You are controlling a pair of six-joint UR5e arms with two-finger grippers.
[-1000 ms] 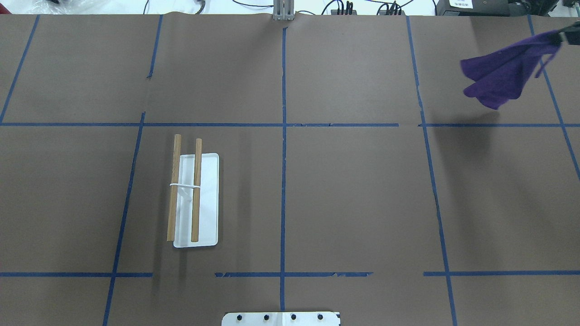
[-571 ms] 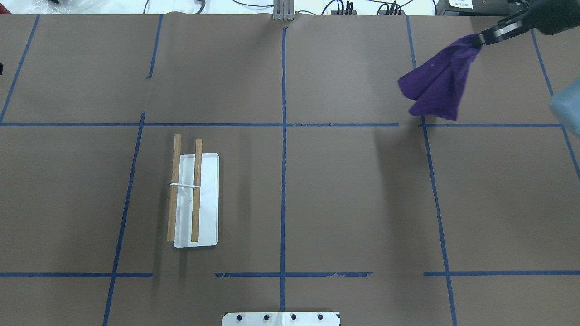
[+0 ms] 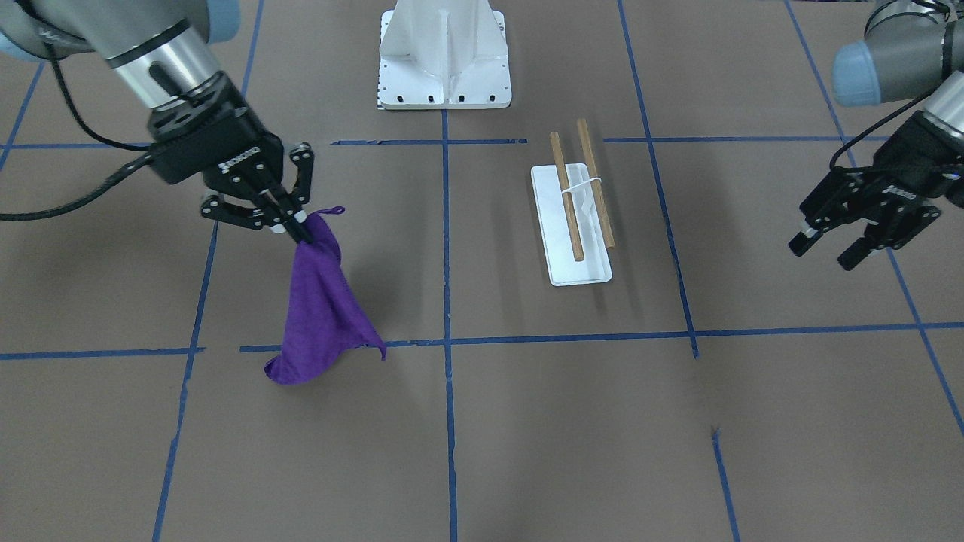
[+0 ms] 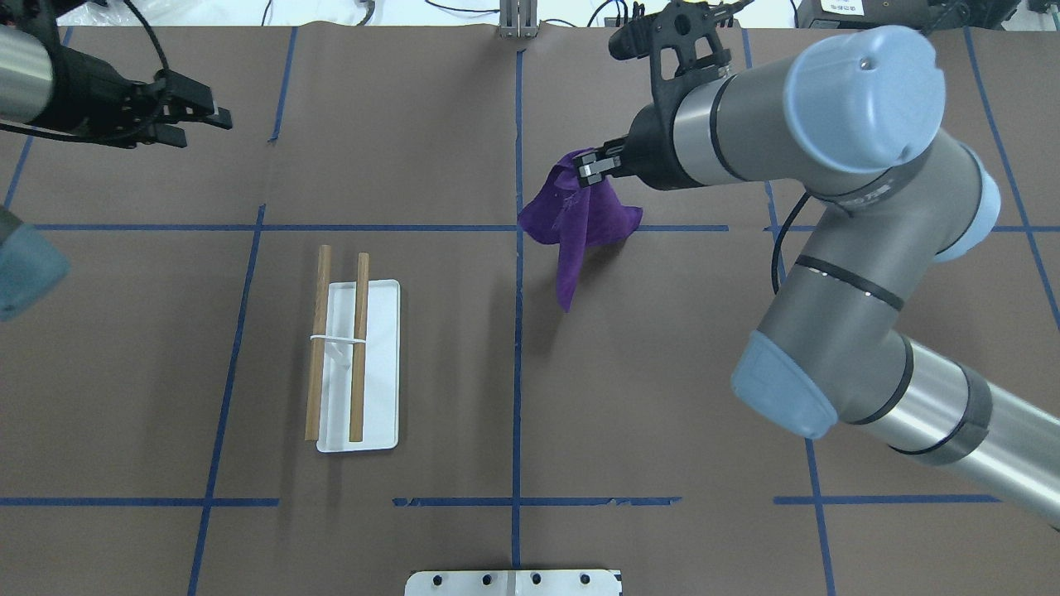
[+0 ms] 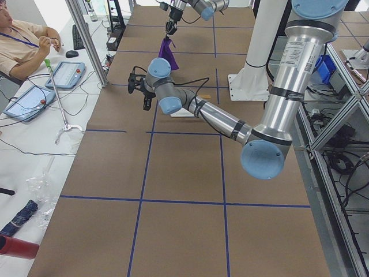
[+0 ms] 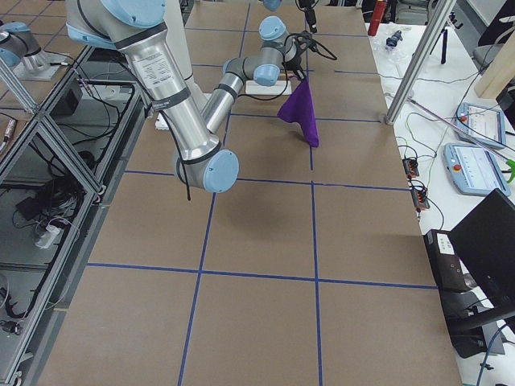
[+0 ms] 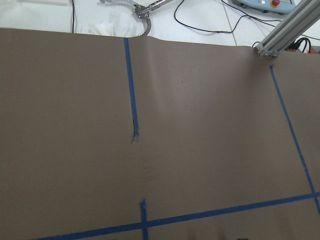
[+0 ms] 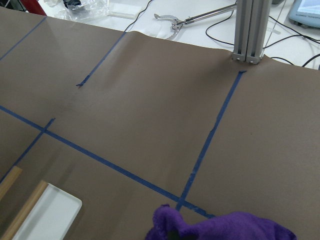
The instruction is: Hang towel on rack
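Towel (image 3: 324, 309) hangs, hem perhaps grazing table (image 3: 527, 421), rack (image 3: 572, 220) apart.

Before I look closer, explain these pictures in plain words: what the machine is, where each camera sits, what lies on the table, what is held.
This is a robot with two jointed arms, each ending in a two-finger claw. One picture looks down from behind the robot, and one faces it from across the table. Two more look along the table from its ends, and two come from small cameras on the wrists. The table is covered in brown paper. On it stands a rack: a white base with two wooden rods. The right claw is shut on a corner of a purple towel, which hangs below it, apart from the rack. The left claw is open and empty, on the rack's other side.
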